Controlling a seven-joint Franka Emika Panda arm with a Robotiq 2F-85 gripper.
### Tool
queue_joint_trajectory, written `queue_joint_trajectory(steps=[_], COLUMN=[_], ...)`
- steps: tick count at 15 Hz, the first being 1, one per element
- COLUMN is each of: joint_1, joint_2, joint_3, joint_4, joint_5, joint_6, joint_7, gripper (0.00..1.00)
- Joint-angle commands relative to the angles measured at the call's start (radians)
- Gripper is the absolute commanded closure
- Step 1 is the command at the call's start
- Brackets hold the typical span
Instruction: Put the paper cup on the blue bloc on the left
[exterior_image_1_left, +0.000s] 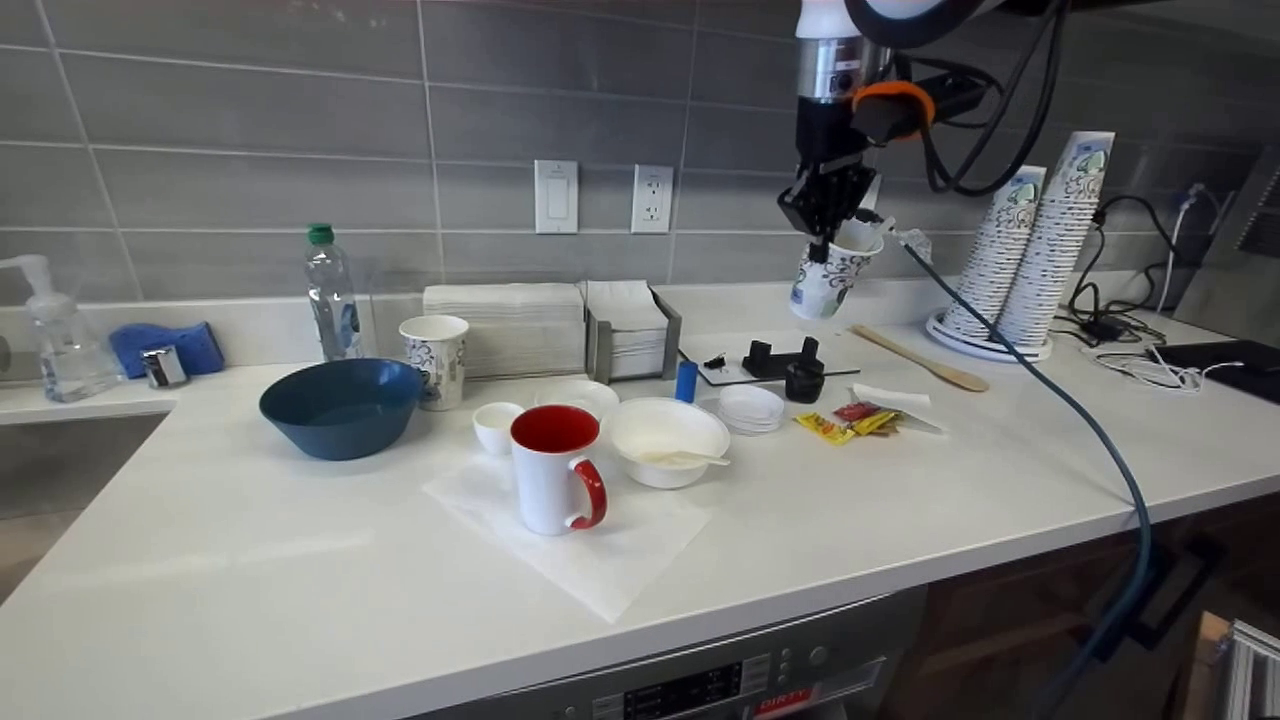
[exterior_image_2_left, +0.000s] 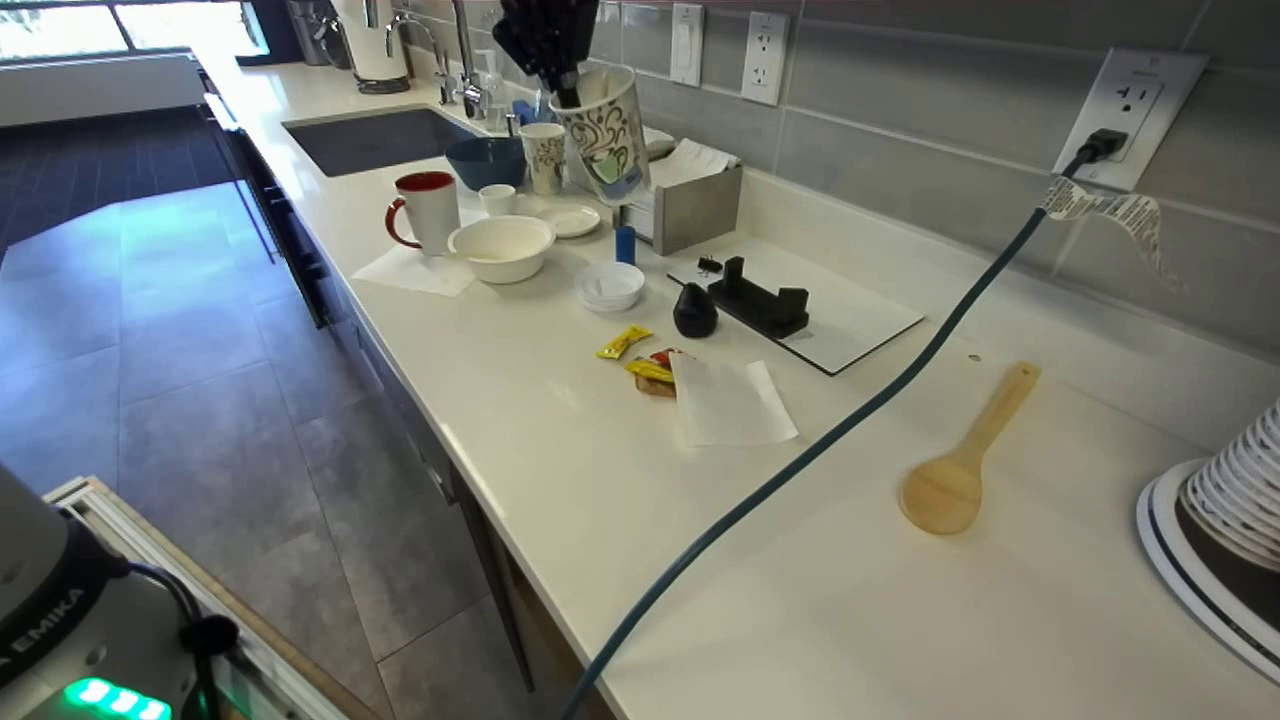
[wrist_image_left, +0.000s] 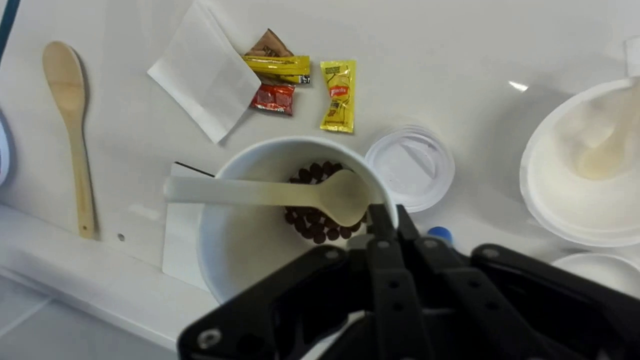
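My gripper (wrist_image_left: 391, 214) is shut on the rim of a patterned paper cup (wrist_image_left: 250, 240), one finger inside and one outside. The cup hangs slightly tilted in the air above the counter, as both exterior views show (exterior_image_1_left: 830, 280) (exterior_image_2_left: 612, 150). A pale spoon (wrist_image_left: 345, 197) and dark round pieces lie in it. A small blue block (exterior_image_1_left: 686, 382) stands upright on the counter beside the napkin holder; in the wrist view its top (wrist_image_left: 440, 233) shows just right of the fingertips, partly hidden. A small plain white cup (exterior_image_1_left: 495, 430) stands left of the block, behind the red-and-white mug (exterior_image_1_left: 547, 490).
White bowl (exterior_image_1_left: 668, 430), lids (exterior_image_1_left: 750, 408), black stand (exterior_image_1_left: 780, 360), candy packets (exterior_image_1_left: 845, 422) and napkin holder (exterior_image_1_left: 630, 335) surround the block. A dark-blue bowl (exterior_image_1_left: 340, 420) and another patterned cup (exterior_image_1_left: 437, 360) stand left. A cable (exterior_image_2_left: 800, 480) crosses the counter. Cup stacks (exterior_image_1_left: 1055, 240) stand right.
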Motion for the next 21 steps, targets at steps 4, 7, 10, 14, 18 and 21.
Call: queue_joint_trajectory(steps=[4,7,10,14,18,21], joint_1=[0.030,0.038,0.045,0.039,0.036,0.034], joint_2=[0.031,0.045,0.086,0.171,0.179,0.221], joint_3=[0.012,0.008,0.012,0.010,0.015,0.017], joint_4=[0.035,0.044,0.077,0.152,0.147,0.192], joint_5=[-0.007,0.016,0.039,0.107,0.094,0.094], joint_6=[0.052,0.099,0.119,0.095,0.096,0.085], joint_7=[-0.310,-0.471,-0.634,-0.887,-0.865,-0.864], gripper=[0.99,0.99,0.99,0.99,0.96,0.96])
